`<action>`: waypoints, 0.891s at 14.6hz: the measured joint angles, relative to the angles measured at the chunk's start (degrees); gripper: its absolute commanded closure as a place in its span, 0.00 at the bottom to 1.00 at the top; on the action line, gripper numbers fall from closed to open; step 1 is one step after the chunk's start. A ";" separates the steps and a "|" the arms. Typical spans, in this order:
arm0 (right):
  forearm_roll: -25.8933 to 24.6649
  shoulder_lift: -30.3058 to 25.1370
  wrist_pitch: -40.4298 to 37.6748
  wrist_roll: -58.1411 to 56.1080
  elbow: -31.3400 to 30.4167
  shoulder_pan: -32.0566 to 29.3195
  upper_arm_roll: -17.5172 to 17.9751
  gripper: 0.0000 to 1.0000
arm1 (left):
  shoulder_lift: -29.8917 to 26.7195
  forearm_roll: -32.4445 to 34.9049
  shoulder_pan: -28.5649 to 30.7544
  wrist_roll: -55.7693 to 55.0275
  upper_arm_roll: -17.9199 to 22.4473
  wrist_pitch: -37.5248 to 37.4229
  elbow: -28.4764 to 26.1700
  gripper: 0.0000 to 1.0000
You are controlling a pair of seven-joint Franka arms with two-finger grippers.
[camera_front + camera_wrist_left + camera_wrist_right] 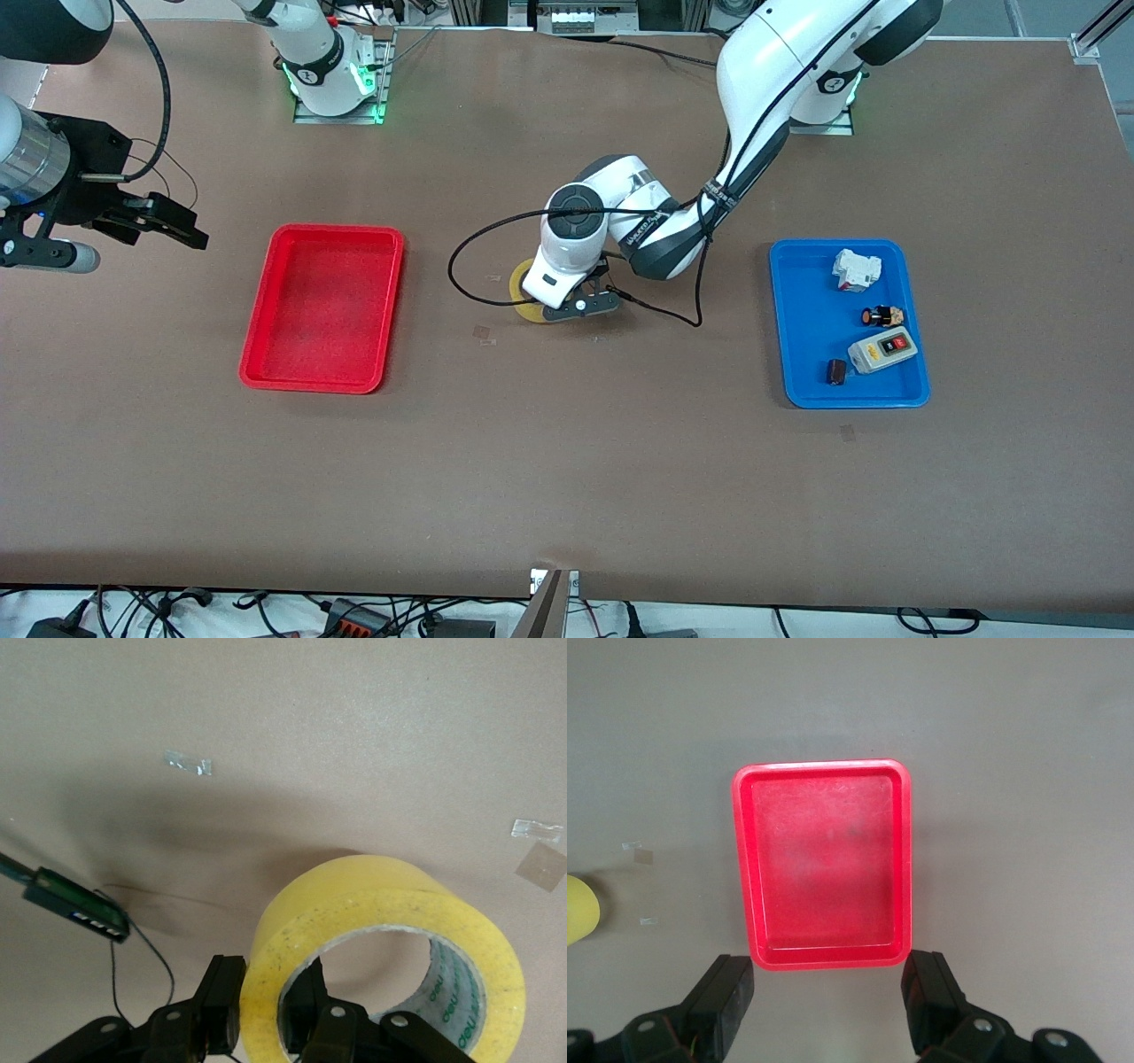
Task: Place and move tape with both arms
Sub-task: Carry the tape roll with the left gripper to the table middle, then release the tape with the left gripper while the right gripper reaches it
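The tape [521, 285] is a yellow roll with a wide centre hole. It is above the brown table between the red tray [323, 310] and the blue tray [788, 337]. My left gripper [571, 303] holds it up. In the left wrist view the tape [390, 904] has its wall pinched by my left gripper [266, 994], one finger inside the hole and one outside. My right gripper [164, 221] hangs open and holds nothing, over the table at the right arm's end. The right wrist view shows my right gripper [828, 1005] above the red tray [749, 868], and an edge of the tape [579, 908].
The red tray holds nothing. Inside the blue tray lie a white block [857, 269], a small figure [882, 315], a grey button box [881, 349] and a small dark item [835, 371]. Clear tape scraps [483, 334] stick to the table near the roll.
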 measured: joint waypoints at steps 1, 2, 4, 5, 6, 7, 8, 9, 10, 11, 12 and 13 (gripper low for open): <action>0.00 0.14 0.16 0.00 0.00 0.00 0.00 0.02 | 0.06 0.00 -0.10 -0.18 0.04 0.01 0.01 0.61; 0.00 0.29 0.23 -0.01 0.00 0.00 0.01 0.02 | 0.08 0.01 -0.22 -0.60 0.16 0.03 0.03 0.57; 0.00 0.60 0.38 -0.03 0.00 0.01 0.02 0.02 | 0.17 0.04 -0.35 -0.85 0.33 0.05 0.04 0.42; 0.00 0.71 0.47 -0.04 -0.01 0.01 0.02 0.02 | 0.17 0.04 -0.39 -0.95 0.34 0.06 0.11 0.29; 0.00 0.81 0.53 -0.04 -0.01 0.01 0.02 0.02 | 0.17 0.04 -0.40 -1.24 0.36 0.06 0.26 0.08; 0.00 0.90 0.58 -0.04 -0.01 0.01 0.02 0.02 | 0.17 0.04 -0.40 -1.62 0.41 0.06 0.45 0.00; 0.00 0.98 0.63 -0.04 -0.01 0.01 0.02 0.02 | 0.16 0.04 -0.43 -1.86 0.62 0.06 0.61 0.00; 0.00 1.03 0.69 -0.05 -0.01 0.03 0.04 0.02 | 0.17 0.04 -0.48 -1.95 1.07 0.06 0.73 0.00; 0.00 1.06 0.81 -0.05 -0.01 0.05 0.06 0.02 | 0.17 0.04 -0.49 -1.98 1.56 0.06 0.81 0.00; 0.00 1.06 0.88 -0.05 -0.01 0.09 0.10 0.02 | 0.17 0.04 -0.47 -2.02 1.96 0.05 1.01 0.00; 0.00 1.07 0.91 -0.06 -0.01 0.14 0.21 0.02 | 0.13 0.04 -0.41 -2.05 2.29 -0.13 1.31 0.00; 0.01 1.09 0.96 -0.09 -0.01 0.28 0.39 0.02 | -0.02 0.06 -0.23 -2.05 2.67 -0.80 1.62 0.00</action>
